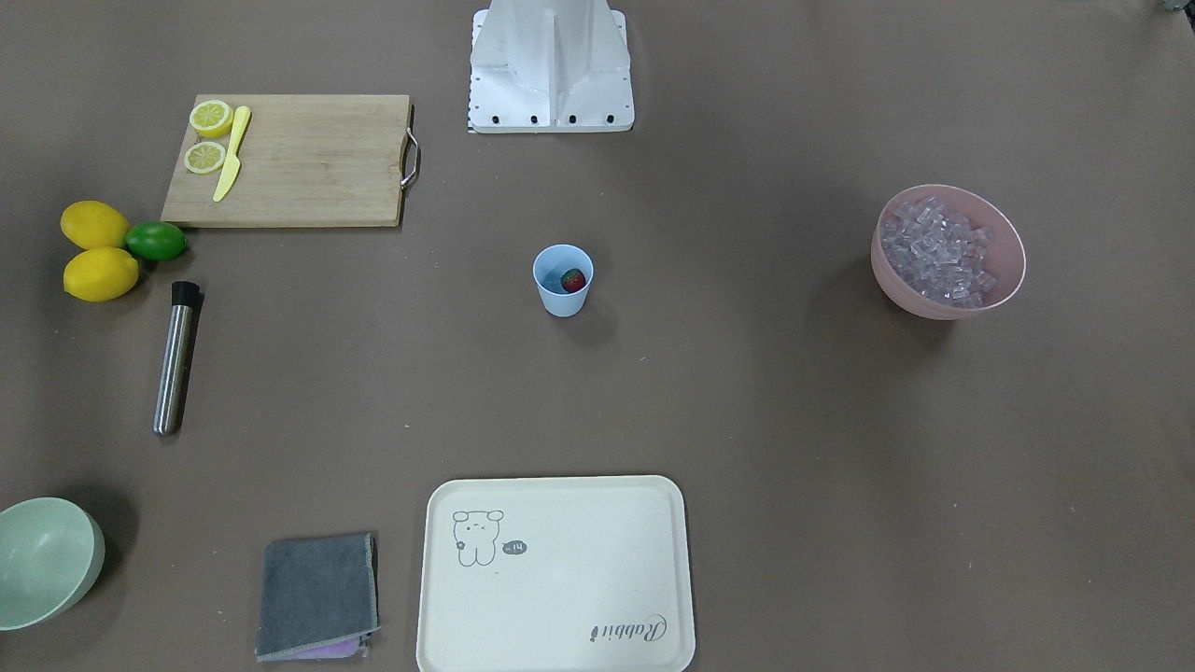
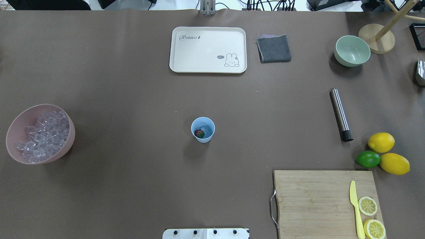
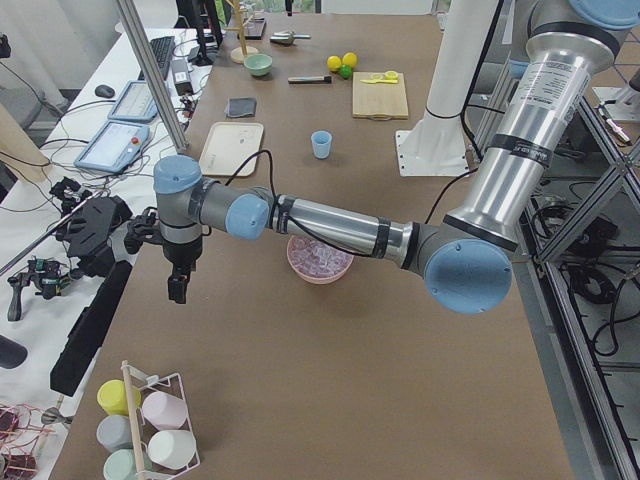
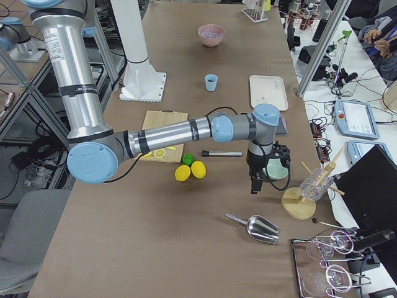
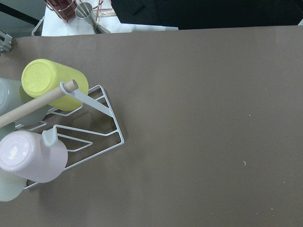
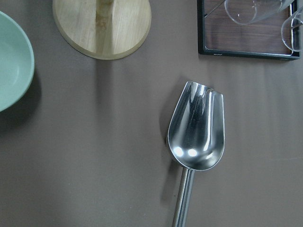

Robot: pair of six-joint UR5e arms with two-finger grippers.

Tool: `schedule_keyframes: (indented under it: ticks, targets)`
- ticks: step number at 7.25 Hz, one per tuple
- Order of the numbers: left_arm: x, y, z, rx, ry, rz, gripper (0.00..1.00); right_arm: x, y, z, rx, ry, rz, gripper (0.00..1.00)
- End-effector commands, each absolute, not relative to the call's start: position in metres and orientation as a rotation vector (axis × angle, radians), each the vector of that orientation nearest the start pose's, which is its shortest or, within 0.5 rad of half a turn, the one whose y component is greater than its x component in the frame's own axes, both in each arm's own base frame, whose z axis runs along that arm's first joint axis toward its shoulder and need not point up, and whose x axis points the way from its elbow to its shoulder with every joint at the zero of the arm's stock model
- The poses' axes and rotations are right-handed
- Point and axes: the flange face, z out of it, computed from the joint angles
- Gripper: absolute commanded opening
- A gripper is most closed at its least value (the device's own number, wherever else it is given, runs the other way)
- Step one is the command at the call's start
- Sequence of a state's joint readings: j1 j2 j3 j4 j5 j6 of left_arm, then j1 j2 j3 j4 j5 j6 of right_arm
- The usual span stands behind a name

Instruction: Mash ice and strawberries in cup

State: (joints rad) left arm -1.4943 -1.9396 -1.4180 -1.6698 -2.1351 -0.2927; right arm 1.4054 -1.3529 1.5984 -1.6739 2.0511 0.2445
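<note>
Small light-blue plastic cup (image 2: 203, 129) sits mid-worktop, red strawberry (image 2: 199, 133) and clear ice cube (image 2: 206, 129) inside. Left hand (image 3: 177, 287) and right hand (image 4: 254, 184) hang wide, both empty, fingers open or closed unreadable. Best: take the steel muddler rod (image 2: 341, 115) mid-barrel, press straight down.

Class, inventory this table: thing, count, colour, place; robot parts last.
cup: one, light blue, centre.
strawberry: one, red, in cup.
ice: many, clear, pink bowl, left; some in cup.
tray: one, cream, far edge.
cloth: one, grey, beside tray.
green bowl: one, far right.
muddler: one, steel, right.
lemons: two, yellow, beside green lime.
cutting board: one, wooden, near right; yellow knife, two lemon slices.
scoop: one, steel, right end.
left gripper, right gripper: over table ends.
</note>
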Motion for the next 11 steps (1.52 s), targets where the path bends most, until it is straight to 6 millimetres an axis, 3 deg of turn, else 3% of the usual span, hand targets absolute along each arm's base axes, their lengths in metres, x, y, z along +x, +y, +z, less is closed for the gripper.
schedule_keyframes:
  ticks: [1, 2, 4, 6, 11]
  targets:
    - [-0.03, -0.659, 0.53, 0.206, 0.572, -0.12, 0.98, -0.009, -0.587, 0.554, 0.047, -0.501, 0.047, 1.0]
    - [-0.028, -0.659, 0.528, 0.206, 0.577, -0.119, 0.98, -0.009, -0.586, 0.552, 0.048, -0.504, 0.057, 1.0]
    - [-0.026, -0.664, 0.519, 0.23, 0.574, -0.097, 0.98, -0.007, -0.574, 0.527, 0.071, -0.52, 0.157, 1.0]
    - [-0.026, -0.662, 0.522, 0.226, 0.57, -0.094, 0.98, -0.005, -0.564, 0.533, 0.064, -0.517, 0.161, 1.0]
    - [-0.004, -0.656, 0.54, 0.214, 0.573, -0.061, 0.98, -0.004, -0.552, 0.527, 0.077, -0.526, 0.156, 1.0]
